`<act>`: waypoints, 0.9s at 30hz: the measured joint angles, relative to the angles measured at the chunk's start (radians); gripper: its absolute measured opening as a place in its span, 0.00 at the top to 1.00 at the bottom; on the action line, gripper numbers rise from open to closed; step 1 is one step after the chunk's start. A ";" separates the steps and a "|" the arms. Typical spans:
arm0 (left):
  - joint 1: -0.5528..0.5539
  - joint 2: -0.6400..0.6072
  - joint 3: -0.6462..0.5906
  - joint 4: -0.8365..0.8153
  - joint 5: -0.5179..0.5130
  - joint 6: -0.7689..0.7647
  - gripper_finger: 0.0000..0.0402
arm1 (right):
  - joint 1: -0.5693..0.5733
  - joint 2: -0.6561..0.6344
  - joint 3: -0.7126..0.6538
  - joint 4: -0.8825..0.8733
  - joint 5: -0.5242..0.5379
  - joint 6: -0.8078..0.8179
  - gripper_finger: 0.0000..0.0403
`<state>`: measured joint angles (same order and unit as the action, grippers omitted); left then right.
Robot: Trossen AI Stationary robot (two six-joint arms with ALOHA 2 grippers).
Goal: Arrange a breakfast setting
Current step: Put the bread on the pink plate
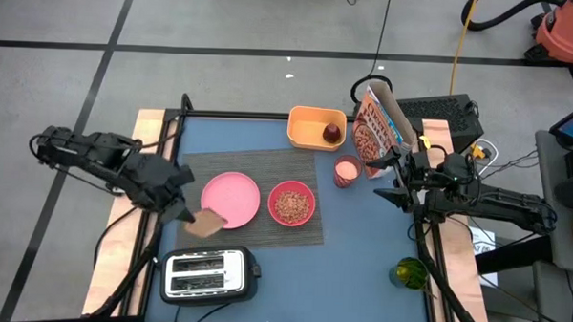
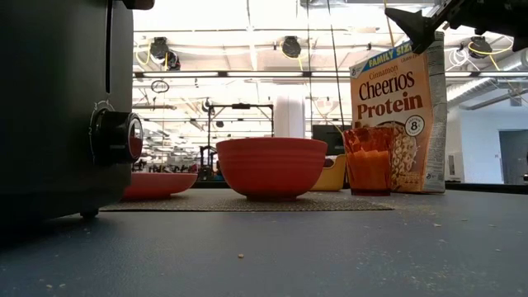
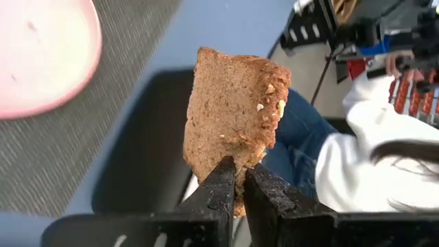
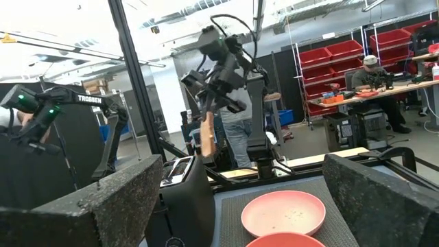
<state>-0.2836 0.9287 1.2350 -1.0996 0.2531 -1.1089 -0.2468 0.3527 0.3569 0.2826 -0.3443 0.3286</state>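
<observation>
Jaws of left gripper [image 3: 236,182] pinch toast slice [image 3: 233,113] beside plate [image 1: 231,198] edge; right gripper [image 1: 386,180] jaws open.

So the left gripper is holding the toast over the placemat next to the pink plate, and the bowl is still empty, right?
Not quite: the red bowl is not empty; the high view shows it filled with cereal. The rest stands: the left gripper holds the toast over the placemat beside the pink plate.

We looked straight down over the whole desk [image 1: 360,240]; level from desk height; closely past each wrist's fingers. All views shared the pink plate [image 1: 231,198].
</observation>
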 joint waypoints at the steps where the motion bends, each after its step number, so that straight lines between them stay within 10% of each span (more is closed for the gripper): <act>1: 0.024 0.000 0.000 0.000 0.000 0.023 0.94 | 0.000 0.000 0.000 0.000 0.000 0.000 0.02; 27: 0.511 0.331 0.001 -0.080 0.276 0.799 0.94 | 0.000 0.000 0.000 0.000 -0.001 0.000 0.02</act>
<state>0.2273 1.2597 1.2362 -1.1795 0.5290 -0.3104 -0.2469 0.3527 0.3569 0.2825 -0.3454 0.3286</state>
